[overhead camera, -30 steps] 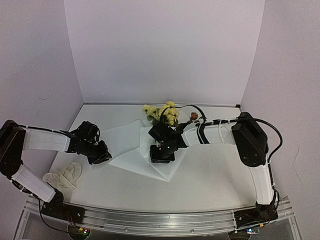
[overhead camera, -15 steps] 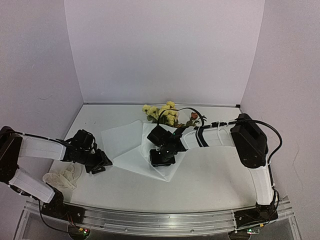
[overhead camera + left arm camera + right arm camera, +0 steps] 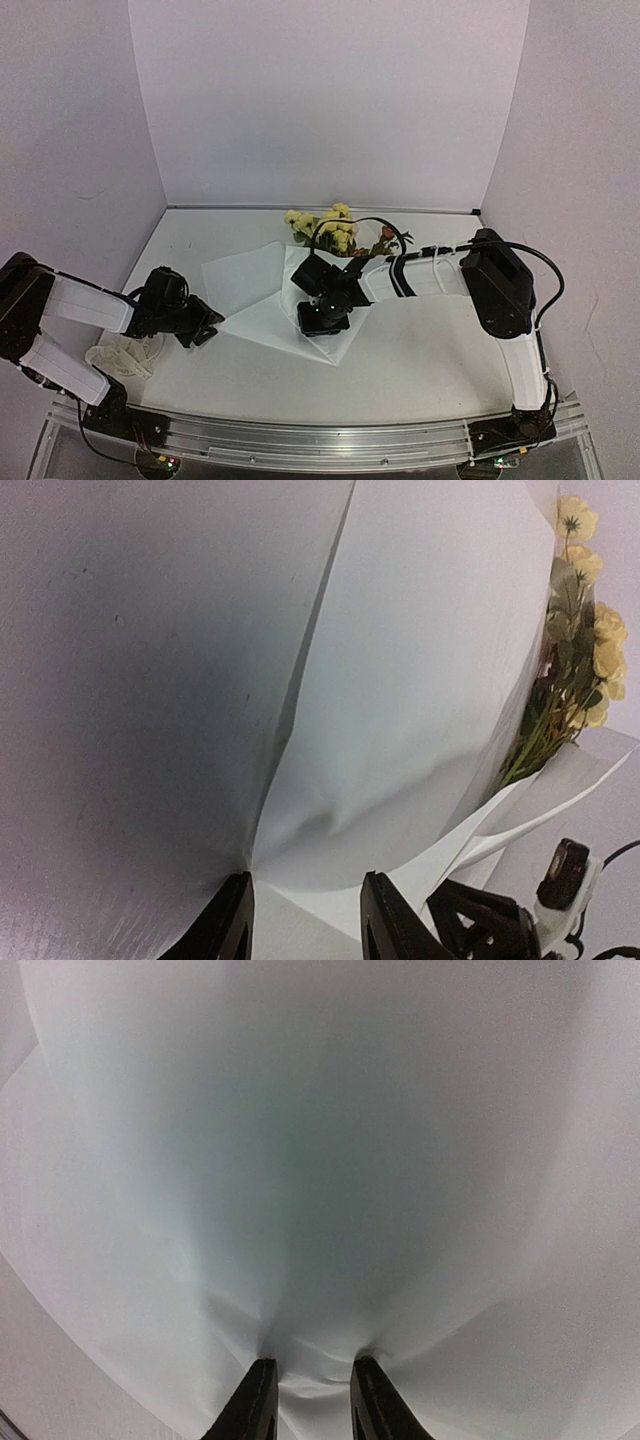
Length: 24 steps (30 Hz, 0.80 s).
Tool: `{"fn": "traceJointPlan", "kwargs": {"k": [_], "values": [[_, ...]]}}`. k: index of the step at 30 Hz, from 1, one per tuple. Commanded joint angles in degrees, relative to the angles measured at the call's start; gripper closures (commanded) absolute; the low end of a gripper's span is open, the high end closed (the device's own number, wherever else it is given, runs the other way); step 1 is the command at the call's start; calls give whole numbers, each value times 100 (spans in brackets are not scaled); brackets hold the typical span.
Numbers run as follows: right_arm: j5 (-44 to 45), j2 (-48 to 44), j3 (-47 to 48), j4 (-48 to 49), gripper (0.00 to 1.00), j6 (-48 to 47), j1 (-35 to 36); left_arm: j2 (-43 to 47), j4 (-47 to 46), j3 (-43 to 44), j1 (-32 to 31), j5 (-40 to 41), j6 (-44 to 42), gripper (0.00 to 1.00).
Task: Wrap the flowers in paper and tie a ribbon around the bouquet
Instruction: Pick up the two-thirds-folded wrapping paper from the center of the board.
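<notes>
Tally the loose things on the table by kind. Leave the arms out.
paper: 1
flower bunch: 1
ribbon: 1
Total: 3

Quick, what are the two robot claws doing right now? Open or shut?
Left gripper: open at the paper corner, gripping nothing.
Right gripper: open, on the paper.
</notes>
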State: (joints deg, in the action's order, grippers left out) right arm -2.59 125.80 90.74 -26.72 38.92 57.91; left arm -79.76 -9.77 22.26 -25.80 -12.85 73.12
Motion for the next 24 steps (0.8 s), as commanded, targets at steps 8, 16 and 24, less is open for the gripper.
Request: {"fn": "traceJointPlan", "kwargs": {"k": [8, 16, 24], "values": [[69, -31, 43, -254, 73, -81, 49, -674, -428, 100, -183, 776, 348, 82], [92, -70, 100, -281, 73, -107, 53, -134, -35, 373, -457, 1074, -62, 100], [64, -341, 124, -290, 72, -143, 53, 626, 1015, 892, -708, 1401, -677, 100]]}}
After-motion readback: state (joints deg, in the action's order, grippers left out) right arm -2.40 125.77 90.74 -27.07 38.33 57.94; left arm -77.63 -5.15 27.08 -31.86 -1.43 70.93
